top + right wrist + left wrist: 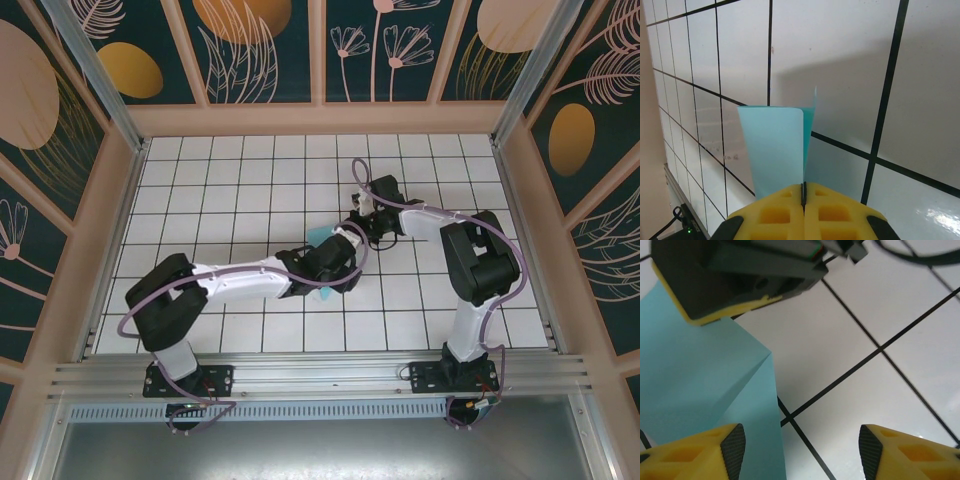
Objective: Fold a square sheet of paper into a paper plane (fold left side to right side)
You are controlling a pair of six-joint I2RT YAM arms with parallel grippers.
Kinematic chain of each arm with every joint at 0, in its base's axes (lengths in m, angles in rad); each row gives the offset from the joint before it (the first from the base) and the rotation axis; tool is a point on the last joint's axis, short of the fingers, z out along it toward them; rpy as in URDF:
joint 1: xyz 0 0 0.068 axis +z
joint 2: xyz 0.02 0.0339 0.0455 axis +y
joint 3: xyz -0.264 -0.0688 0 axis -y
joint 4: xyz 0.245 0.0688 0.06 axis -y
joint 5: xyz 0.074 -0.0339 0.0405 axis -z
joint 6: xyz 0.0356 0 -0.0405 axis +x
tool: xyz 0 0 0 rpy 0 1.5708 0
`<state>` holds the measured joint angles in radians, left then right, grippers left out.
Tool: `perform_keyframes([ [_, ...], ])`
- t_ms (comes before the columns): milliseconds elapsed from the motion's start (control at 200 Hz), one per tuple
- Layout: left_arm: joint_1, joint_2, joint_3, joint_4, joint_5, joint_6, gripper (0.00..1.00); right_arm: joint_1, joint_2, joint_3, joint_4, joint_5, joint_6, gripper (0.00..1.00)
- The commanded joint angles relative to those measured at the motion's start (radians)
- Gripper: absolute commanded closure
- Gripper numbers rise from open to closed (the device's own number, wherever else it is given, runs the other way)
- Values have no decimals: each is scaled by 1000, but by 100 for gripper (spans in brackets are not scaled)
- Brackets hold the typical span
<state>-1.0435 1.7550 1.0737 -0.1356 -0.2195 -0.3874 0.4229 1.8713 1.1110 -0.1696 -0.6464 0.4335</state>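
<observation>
Right gripper (803, 189) pinching turquoise paper (772, 150) (folded over), matte, creased

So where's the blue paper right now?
The blue sheet of paper lies near the middle of the tiled table, pinched at one edge by the shut right gripper, with the open left gripper just beside it.

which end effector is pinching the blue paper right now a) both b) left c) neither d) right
d: in the right wrist view, the right end effector has its yellow fingers pressed together on the turquoise paper, which stands up between them. The left end effector is open, its fingers wide apart.
</observation>
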Motion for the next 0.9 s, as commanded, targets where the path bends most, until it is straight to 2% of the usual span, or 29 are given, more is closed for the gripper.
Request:
perform_keyframes([
  [0, -15, 51, 46, -98, -104, -32, 37, 9, 19, 32, -24, 12, 13, 100],
  [315, -24, 102, 51, -110, -180, -51, 48, 8, 34, 38, -25, 7, 7, 100],
  [896, -25, 128, 20, -76, -158, -64, 80, 8, 40, 36, -36, 16, -3, 100],
])
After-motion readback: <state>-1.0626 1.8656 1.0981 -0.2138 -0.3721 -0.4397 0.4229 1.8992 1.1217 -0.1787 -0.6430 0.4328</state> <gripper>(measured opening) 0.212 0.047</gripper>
